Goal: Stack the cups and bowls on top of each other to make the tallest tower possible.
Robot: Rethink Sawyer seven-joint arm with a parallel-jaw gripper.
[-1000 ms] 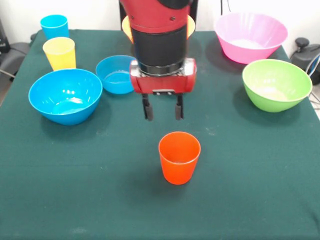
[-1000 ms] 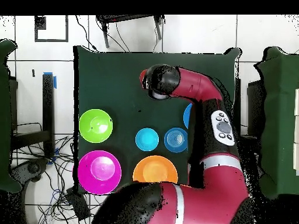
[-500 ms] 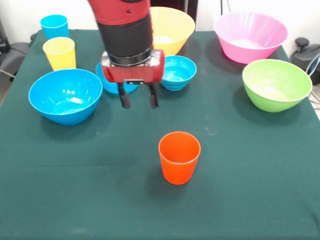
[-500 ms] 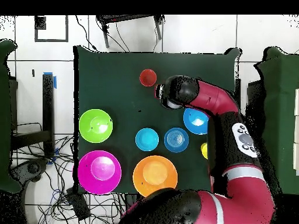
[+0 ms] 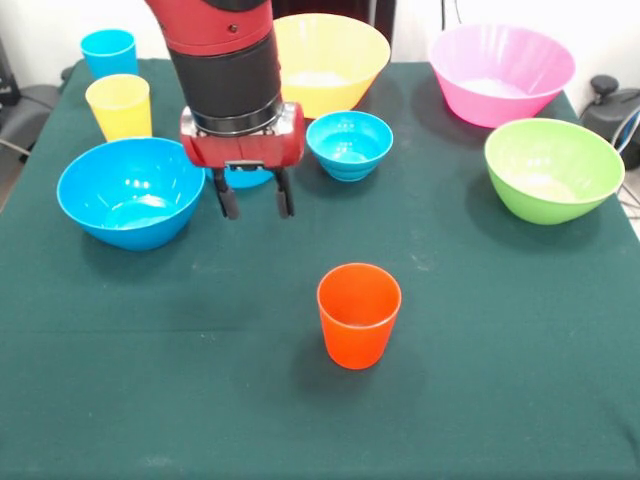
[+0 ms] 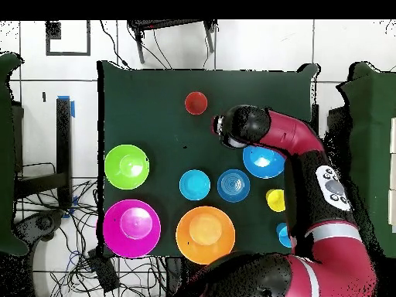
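Fingers (image 5: 227,200): two short black prongs, apart and empty, pointing straight down from the gripper (image 5: 254,200), left of centre in the front view, hanging clear above the tabletop (image 5: 480,400). Nearest item: orange-red cup (image 5: 359,314), upright, mouth up, alone at lower centre, below and to the right of the fingers and well apart from them; its long axis is vertical. Medium blue bowl (image 5: 131,190): upright at mid left, just left of the fingers, its rim close beside them; likely the thing the coming move turns on, though that is a judgement only. Small blue bowl (image 5: 244,178): mostly hidden behind the gripper body, only a lower edge showing between the prongs. Second small blue bowl (image 5: 349,144): upright, just right of the gripper, upper centre. Green bowl (image 5: 553,167): right edge, mid height, upright. Yellow cup (image 5: 119,105): upper left, upright, beyond the medium blue bowl. Sky blue cup (image 5: 108,51): top left corner, beyond the yellow cup. Yellow-orange bowl (image 5: 330,62): top centre, partly behind the arm (image 5: 222,60). Pink bowl (image 5: 501,72): top right. No tower yet: every bowl and cup stands singly, nothing nested. Arm pose: red and black wrist descending near-vertically from the top edge, gripper square to the tabletop; in the overhead view the arm reaches up the right side, its wrist beside the medium blue bowl.
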